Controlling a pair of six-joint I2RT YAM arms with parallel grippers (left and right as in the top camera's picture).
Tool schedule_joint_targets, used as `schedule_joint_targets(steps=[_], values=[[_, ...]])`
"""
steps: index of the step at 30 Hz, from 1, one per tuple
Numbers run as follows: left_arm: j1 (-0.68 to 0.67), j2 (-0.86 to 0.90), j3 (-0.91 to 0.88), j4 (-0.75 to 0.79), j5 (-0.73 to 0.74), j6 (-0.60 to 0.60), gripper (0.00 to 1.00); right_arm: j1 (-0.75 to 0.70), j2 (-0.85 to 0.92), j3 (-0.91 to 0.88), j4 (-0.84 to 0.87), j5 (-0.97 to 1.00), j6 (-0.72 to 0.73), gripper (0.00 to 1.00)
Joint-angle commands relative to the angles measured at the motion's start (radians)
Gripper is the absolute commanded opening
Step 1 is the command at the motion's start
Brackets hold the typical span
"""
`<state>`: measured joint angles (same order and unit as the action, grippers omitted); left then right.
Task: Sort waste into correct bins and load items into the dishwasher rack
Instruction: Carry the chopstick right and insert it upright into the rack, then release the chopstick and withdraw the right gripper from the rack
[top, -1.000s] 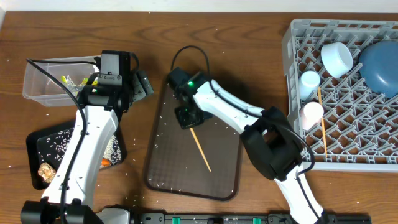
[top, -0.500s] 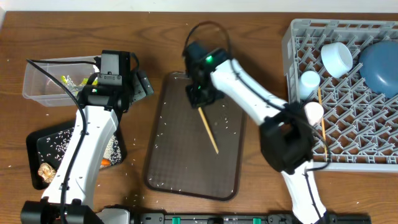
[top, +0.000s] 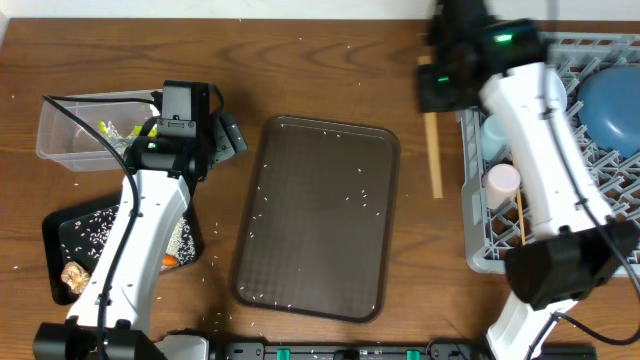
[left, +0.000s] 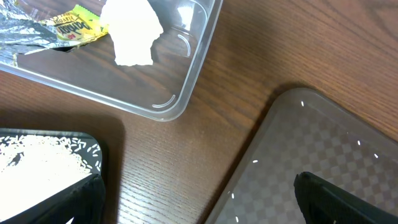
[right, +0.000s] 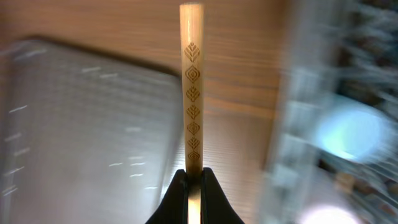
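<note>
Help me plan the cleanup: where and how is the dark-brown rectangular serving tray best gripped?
Grip the dark-brown rectangular serving tray by its raised rim, probably midway along the long edge nearest the open left hand, coming low from that side. It lies flat on the wooden table, so only the rim offers a lip.

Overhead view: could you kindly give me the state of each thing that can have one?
right end effector, shut on chopstick
left end effector, open, empty
clear tub, holds napkin and wrapper
black tray, holds rice, brown lump, carrot
serving tray, bare but for stray grains
rack, holds plate, bowl, pink cup, light-blue cup, second chopstick
</note>
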<state>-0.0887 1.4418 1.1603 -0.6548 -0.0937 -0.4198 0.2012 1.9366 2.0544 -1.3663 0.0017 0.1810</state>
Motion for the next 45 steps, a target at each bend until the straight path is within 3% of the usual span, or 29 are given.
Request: schedule_joint_targets(steps=[1, 8, 13, 18, 31, 32, 35, 37, 40, 45], values=[[-0.001, -0.007, 0.005, -0.004, -0.012, -0.005, 0.98, -0.096, 0.008, -0.001, -0.032, 0.093, -0.034, 0.01], [-0.001, -0.007, 0.005, -0.004, -0.012, -0.005, 0.98, -0.306, 0.010, -0.027, -0.044, 0.122, -0.067, 0.01], [-0.001, -0.007, 0.005, -0.004, -0.012, -0.005, 0.98, -0.381, 0.012, -0.028, -0.043, 0.093, -0.124, 0.01], [-0.001, -0.007, 0.005, -0.004, -0.012, -0.005, 0.98, -0.389, 0.013, -0.041, -0.021, 0.085, -0.201, 0.01], [-0.001, -0.007, 0.005, -0.004, -0.012, -0.005, 0.98, -0.393, 0.058, -0.062, -0.041, 0.141, -0.206, 0.01], [-0.001, -0.007, 0.005, -0.004, -0.012, -0.005, 0.98, -0.393, 0.065, -0.062, -0.041, 0.141, -0.206, 0.03], [-0.001, -0.007, 0.005, -0.004, -0.012, -0.005, 0.98, -0.392, 0.092, -0.063, -0.041, 0.141, -0.206, 0.33], [-0.001, -0.007, 0.005, -0.004, -0.012, -0.005, 0.98, -0.393, 0.103, -0.063, -0.042, 0.141, -0.205, 0.45], [-0.001, -0.007, 0.005, -0.004, -0.012, -0.005, 0.98, -0.393, 0.106, -0.063, -0.040, 0.141, -0.205, 0.50], [-0.001, -0.007, 0.005, -0.004, -0.012, -0.005, 0.98, -0.380, 0.104, -0.061, -0.056, 0.082, -0.197, 0.51]])
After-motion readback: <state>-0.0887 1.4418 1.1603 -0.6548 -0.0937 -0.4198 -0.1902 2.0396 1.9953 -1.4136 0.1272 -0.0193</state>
